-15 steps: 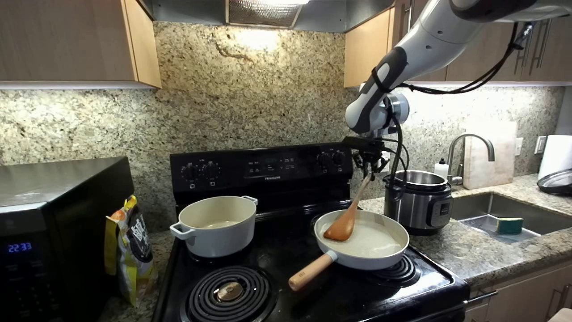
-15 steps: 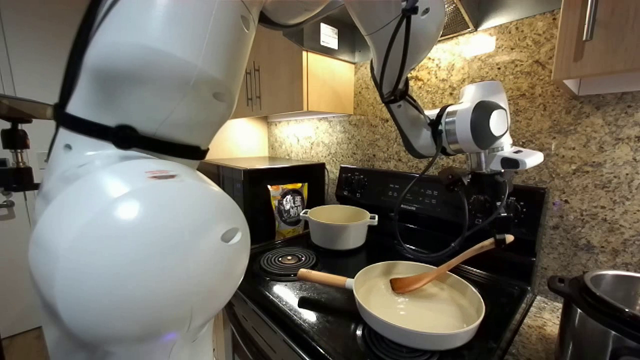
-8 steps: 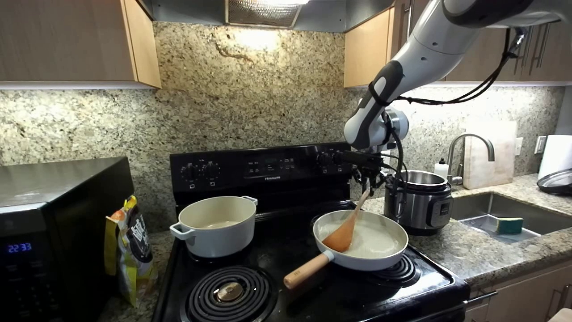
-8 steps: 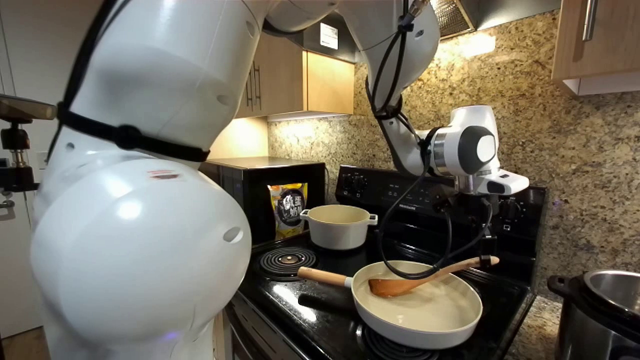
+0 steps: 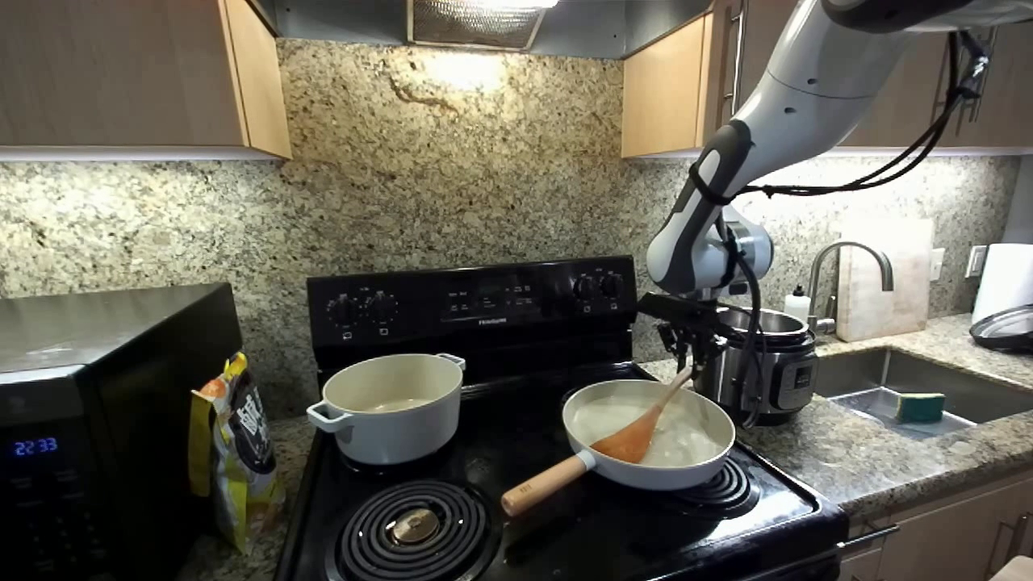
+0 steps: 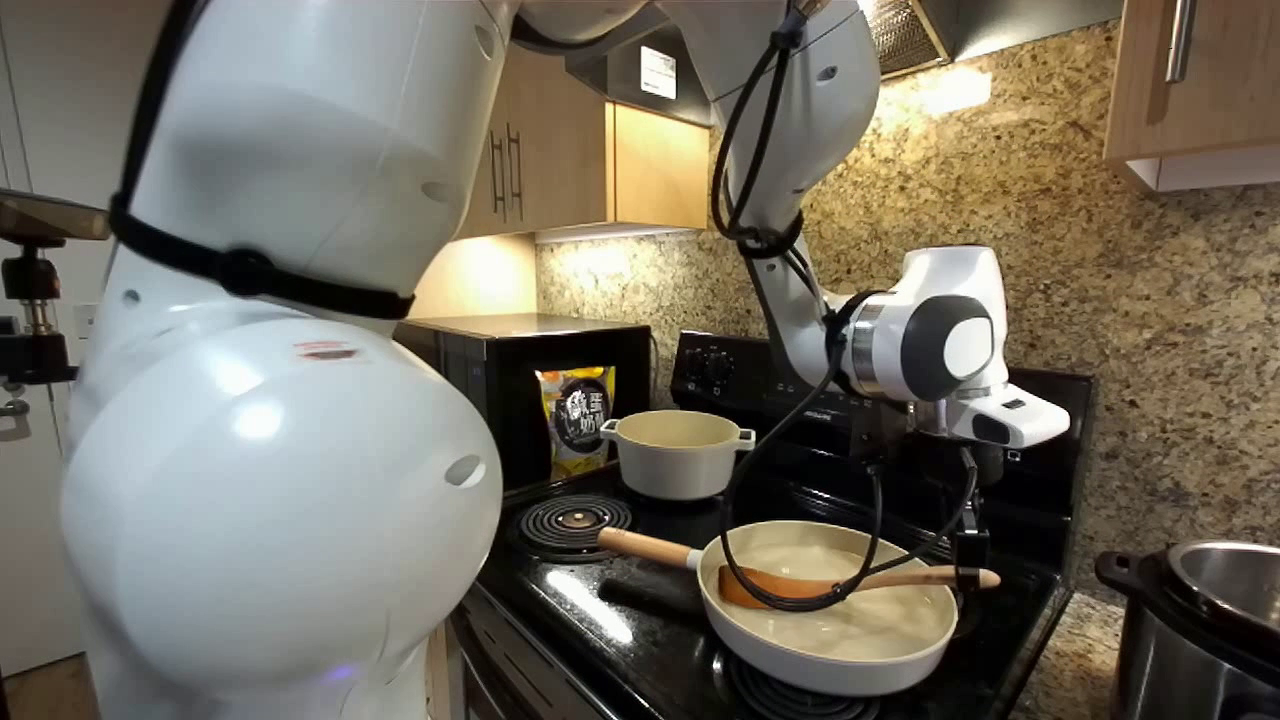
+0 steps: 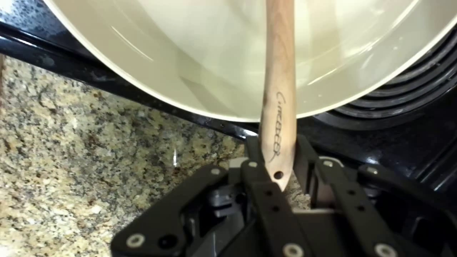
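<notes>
My gripper (image 7: 278, 147) is shut on the handle end of a wooden spatula (image 7: 280, 89), one finger on each side. The spatula shows in both exterior views (image 5: 631, 440) (image 6: 915, 577), slanting at a low angle over the pan's rim. Its orange-brown head lies inside a cream frying pan (image 5: 670, 479) on the stove; a cable partly covers it in an exterior view. The pan (image 6: 830, 668) has a wooden handle (image 5: 545, 484) and a pale, shiny inside. The gripper shows just outside the pan's rim in both exterior views (image 5: 690, 369) (image 6: 972, 560).
A cream pot (image 5: 399, 436) stands on a back burner. A bare coil burner (image 5: 416, 524) lies in front of it. A steel pressure cooker (image 5: 754, 379) stands close beside the arm. A yellow bag (image 5: 242, 452) leans by the microwave (image 5: 121, 452). A cable loop (image 6: 735, 560) hangs over the pan.
My gripper has come down with the spatula, which now lies flatter. The spatula head has shifted within the pan. The frying pan and its handle have slid slightly.
</notes>
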Action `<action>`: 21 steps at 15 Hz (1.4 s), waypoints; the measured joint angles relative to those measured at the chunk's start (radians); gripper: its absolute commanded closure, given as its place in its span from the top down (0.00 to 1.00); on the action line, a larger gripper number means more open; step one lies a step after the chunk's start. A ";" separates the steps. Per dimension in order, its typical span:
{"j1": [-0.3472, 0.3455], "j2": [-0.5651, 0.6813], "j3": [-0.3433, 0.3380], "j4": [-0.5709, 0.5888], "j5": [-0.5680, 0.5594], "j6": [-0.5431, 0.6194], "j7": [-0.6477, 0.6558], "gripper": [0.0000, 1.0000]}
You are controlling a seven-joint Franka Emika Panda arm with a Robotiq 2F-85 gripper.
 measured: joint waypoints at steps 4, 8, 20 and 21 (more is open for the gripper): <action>-0.012 -0.038 -0.018 -0.037 0.012 0.005 0.000 0.11; -0.016 -0.069 -0.058 -0.034 0.011 0.005 0.000 0.11; -0.005 -0.063 -0.098 0.055 -0.040 0.002 0.096 0.11; 0.000 -0.059 -0.099 0.065 -0.057 0.002 0.129 0.11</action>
